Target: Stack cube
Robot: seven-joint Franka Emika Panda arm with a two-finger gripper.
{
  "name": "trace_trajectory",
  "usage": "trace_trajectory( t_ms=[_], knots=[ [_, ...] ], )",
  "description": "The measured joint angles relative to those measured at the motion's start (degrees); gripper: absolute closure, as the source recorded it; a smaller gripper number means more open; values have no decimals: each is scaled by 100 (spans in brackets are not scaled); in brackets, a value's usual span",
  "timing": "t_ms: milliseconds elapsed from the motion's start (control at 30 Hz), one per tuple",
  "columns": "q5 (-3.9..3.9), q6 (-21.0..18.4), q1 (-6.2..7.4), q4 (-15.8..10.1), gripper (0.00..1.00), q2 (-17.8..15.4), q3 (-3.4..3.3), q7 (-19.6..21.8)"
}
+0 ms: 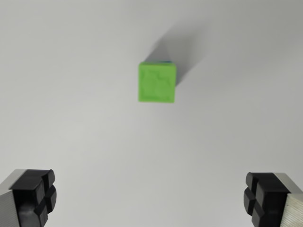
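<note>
A green cube [157, 82] sits near the middle of the wrist view, seen from straight above, slightly blurred. A thin blue edge [164, 62] peeks out along its far side, so something blue lies beneath it. It casts a shadow up and to the wrist view's right. My gripper [151, 201] is open and empty; its black pads [35, 191] stand far apart in the bottom corners, well clear of the cube.
A plain white tabletop [71, 94] fills the whole view.
</note>
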Motion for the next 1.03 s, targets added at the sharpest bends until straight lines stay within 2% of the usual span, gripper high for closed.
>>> trace_trajectory(
  t_ms=[267,1033],
  knots=[
    [-4,-113,0,82,0,-29,1,4],
    [-4,-115,0,81,0,-24,1,4]
  ],
)
